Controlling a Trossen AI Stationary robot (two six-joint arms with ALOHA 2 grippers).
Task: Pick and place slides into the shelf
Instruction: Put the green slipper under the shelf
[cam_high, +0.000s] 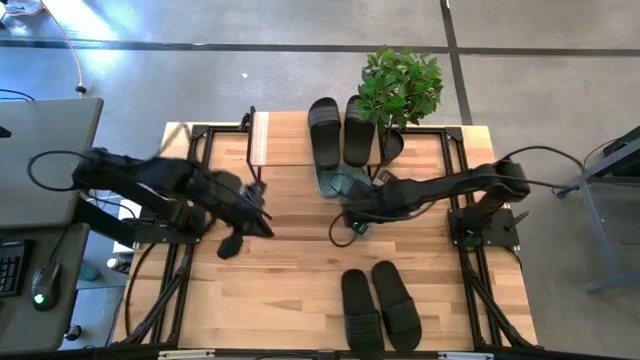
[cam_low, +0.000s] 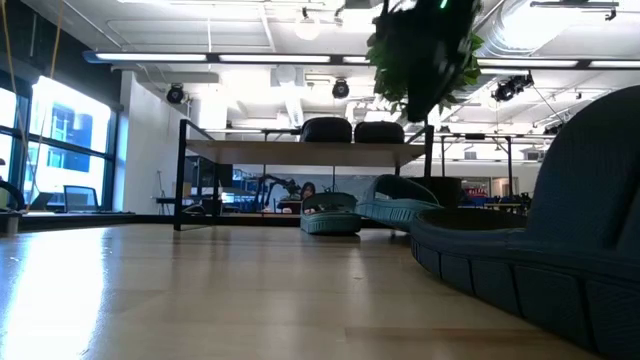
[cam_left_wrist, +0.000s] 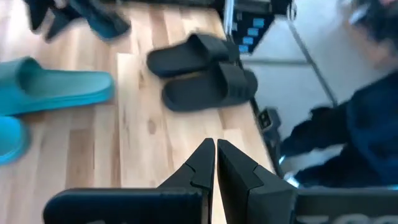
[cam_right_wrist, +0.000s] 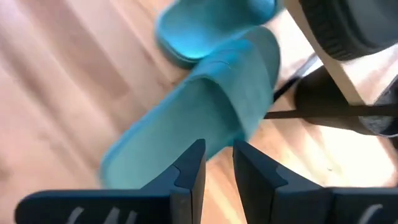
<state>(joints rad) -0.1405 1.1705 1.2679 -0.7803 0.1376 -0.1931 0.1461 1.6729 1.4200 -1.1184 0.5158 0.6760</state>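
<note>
One black pair of slides rests atop the wooden shelf.

Green slide lies partly hidden under shelf.

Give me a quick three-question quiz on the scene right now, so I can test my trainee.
1. True or false: a black pair of slides lies on top of the shelf.
2. The left end effector is: A open; B shut and empty; C shut on a slide.
3. Fill in: the slide right in front of the right end effector is ___ in colour.
Key: 1 true; 2 B; 3 green.
</note>
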